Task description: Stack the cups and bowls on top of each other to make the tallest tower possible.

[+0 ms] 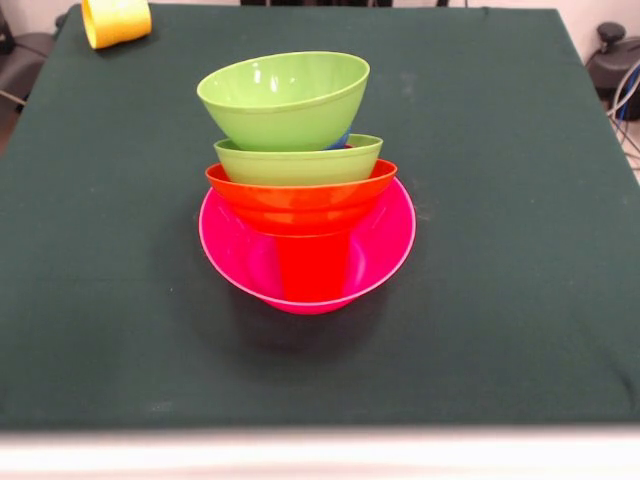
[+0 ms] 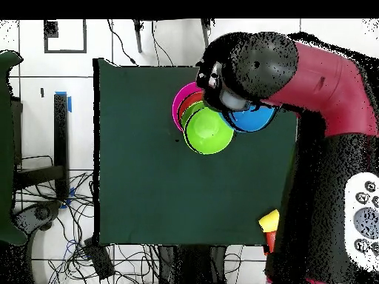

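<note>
The tower stands at the table's middle in the front view. Its base is the large pink bowl, with a red cup upright inside. An orange bowl sits on the cup, then a lime green bowl. A second lime green bowl rests on top, tilted. A blue sliver shows between the green bowls. In the overhead view the arm reaches over the tower, and a blue bowl shows beside it under the gripper end. The front view shows no arm.
A yellow cup lies on its side at the table's far left corner in the front view. It also shows in the overhead view at the bottom right edge, with a red piece next to it. Dark green cloth covers the table.
</note>
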Motion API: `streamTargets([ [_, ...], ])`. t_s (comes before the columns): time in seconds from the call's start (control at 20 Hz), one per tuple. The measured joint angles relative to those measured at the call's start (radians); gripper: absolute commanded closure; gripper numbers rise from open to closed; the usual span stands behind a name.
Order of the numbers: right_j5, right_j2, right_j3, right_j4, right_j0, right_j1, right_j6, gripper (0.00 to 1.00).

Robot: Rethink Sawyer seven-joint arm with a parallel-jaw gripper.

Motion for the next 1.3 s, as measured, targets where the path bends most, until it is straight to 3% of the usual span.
streamTargets([
  [0.7,-0.113,-0.097,0.002,-0.038,0.100,-0.020,0.000,1.00],
  [1.3,-0.163,-0.157,0.012,-0.040,0.148,-0.025,0.000,1.00],
])
